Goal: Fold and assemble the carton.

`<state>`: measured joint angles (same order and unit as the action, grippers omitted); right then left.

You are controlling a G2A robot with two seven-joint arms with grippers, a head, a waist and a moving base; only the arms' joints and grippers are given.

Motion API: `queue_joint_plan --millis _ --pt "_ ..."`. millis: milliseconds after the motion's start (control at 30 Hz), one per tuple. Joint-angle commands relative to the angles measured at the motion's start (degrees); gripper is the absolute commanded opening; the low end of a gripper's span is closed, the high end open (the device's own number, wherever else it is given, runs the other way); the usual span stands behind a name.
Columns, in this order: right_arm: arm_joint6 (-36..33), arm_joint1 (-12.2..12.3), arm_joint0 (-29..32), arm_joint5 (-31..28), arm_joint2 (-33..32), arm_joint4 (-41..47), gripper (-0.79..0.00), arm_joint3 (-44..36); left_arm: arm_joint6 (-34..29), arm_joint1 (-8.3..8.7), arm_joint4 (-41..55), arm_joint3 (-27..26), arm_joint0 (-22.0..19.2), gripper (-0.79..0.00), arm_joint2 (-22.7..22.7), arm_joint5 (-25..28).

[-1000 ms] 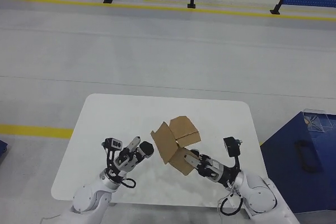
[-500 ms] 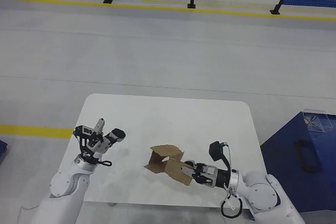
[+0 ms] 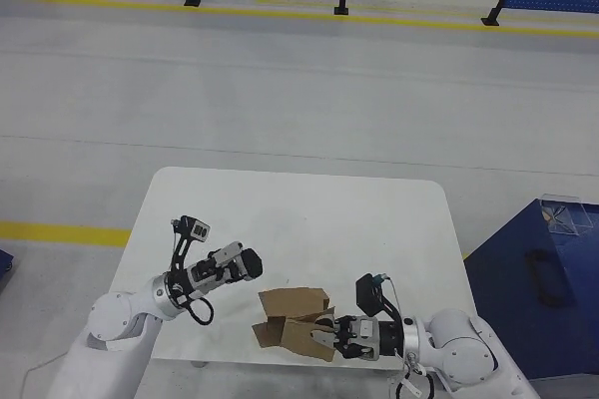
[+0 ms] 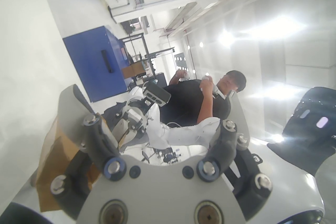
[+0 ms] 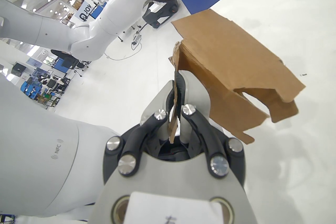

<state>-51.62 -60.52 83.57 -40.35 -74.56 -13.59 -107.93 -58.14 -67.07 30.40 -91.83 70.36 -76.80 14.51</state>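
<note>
The brown carton point(image 3: 292, 317) is held partly folded in the air near the front edge of the white table point(image 3: 280, 199), its flaps loose. My right gripper point(image 3: 328, 334) is at the carton's right side, shut on one thin flap edge; in the right wrist view the fingers point(image 5: 181, 83) pinch that cardboard edge, with the carton point(image 5: 231, 64) beyond them. My left gripper point(image 3: 248, 263) hangs open above the table, a little left of and behind the carton, touching nothing. In the left wrist view its fingers point(image 4: 76, 104) stand wide apart, with the carton point(image 4: 52, 156) low to one side.
A blue cabinet point(image 3: 549, 289) stands on the floor right of the table. The carton is held up close to the table's front edge point(image 3: 280, 361). Bare tabletop stretches behind it and to the right.
The right gripper has carried the carton from the table's middle down to the front edge and lowered it. The left arm swung out left, then came back toward the carton.
</note>
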Motion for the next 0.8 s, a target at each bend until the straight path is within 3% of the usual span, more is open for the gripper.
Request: queue_joint_plan --millis 0,133,233,333,600,667,767 --pt "0.32 0.13 0.18 -0.22 -0.03 -0.04 -0.785 -0.13 -2.1 0.09 -1.38 0.45 -0.52 0.0 1.34 -2.35" --pt "0.89 0.4 0.35 -0.51 -0.1 -0.18 -0.785 -0.41 -6.35 0.42 -5.01 2.14 -1.51 0.0 3.63 -7.71" --pt "1.01 0.56 0.49 -0.22 0.23 -0.04 -0.785 -0.61 -6.61 0.52 -6.34 3.0 -2.01 0.0 4.35 -8.18" --pt "1.2 0.57 0.45 -0.21 0.2 0.03 -0.785 -0.68 -5.17 0.47 -5.83 3.1 -1.88 0.0 4.28 -5.87" --pt "3.17 0.52 0.44 1.65 -0.07 -0.72 -0.785 -0.54 -5.17 0.47 -5.83 3.1 -1.88 0.0 4.28 -5.87" --pt "4.14 0.52 0.49 2.52 0.28 -0.73 -0.785 -0.62 -3.67 0.33 -1.49 4.4 -1.09 0.0 3.2 -3.22" --pt "5.22 0.6 0.44 3.63 0.07 -0.37 -0.785 -0.3 2.24 1.05 -11.51 3.69 -0.34 0.0 -0.12 2.11"
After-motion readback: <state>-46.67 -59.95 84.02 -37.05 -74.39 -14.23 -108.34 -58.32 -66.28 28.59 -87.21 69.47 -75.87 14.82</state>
